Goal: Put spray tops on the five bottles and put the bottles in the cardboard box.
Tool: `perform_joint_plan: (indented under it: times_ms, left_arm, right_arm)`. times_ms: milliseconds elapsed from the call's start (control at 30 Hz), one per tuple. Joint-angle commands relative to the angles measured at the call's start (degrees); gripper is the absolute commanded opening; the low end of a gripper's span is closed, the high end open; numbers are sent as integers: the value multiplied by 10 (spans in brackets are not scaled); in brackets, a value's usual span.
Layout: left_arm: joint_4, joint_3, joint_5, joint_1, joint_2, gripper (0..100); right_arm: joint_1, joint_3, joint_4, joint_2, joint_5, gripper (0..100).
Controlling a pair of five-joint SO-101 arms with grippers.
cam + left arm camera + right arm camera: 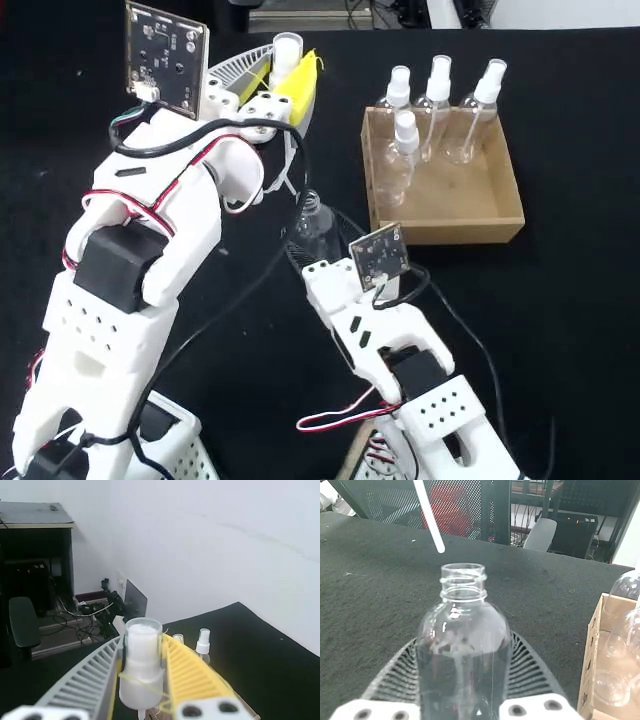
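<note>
Bottles first, in the high view: four clear plastic bottles [437,100] wearing white spray heads stand inside the shallow brown cardboard box [450,232] on the black table [580,330]. Near the box's left wall the right gripper [318,250] holds a fifth clear bottle [313,222] upright and uncapped. Beyond it the left gripper [285,68], one jaw white and one yellow, pinches a white plastic spray top [287,45]. Its thin white dip tube [288,165] hangs down toward the fifth clear bottle.

From the left wrist view, the left gripper [143,639] has its ribbed jaws pressed against the sides of the spray top [143,660], nozzle end up.

From the right wrist view, the right gripper [464,640] clamps its dark slotted jaws on either side of the fifth clear bottle [462,650]. The threaded neck is open. The dip tube [430,515] ends near the mouth, outside it. The cardboard box [587,680] stands just beside.
</note>
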Motion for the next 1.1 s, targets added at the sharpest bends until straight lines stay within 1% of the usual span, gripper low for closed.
perform_joint_plan:
  times_ms: [0,500,667,967,1067]
  left_arm:
    - [2,-31,1,-1,3,33]
    - [-2,-31,1,-1,3,33]
    - [-3,-31,-2,26,4,33]
    - [-4,-28,-3,20,4,33]
    - [-35,-12,-3,22,4,33]
  right_arm:
    - [-4,-2,-20,-15,7,10]
    - [-5,-2,-20,-15,7,10]
    - [-6,-2,-20,-15,7,10]
    - [-6,-1,-20,-15,7,10]
    - [-6,-1,-20,-15,7,10]
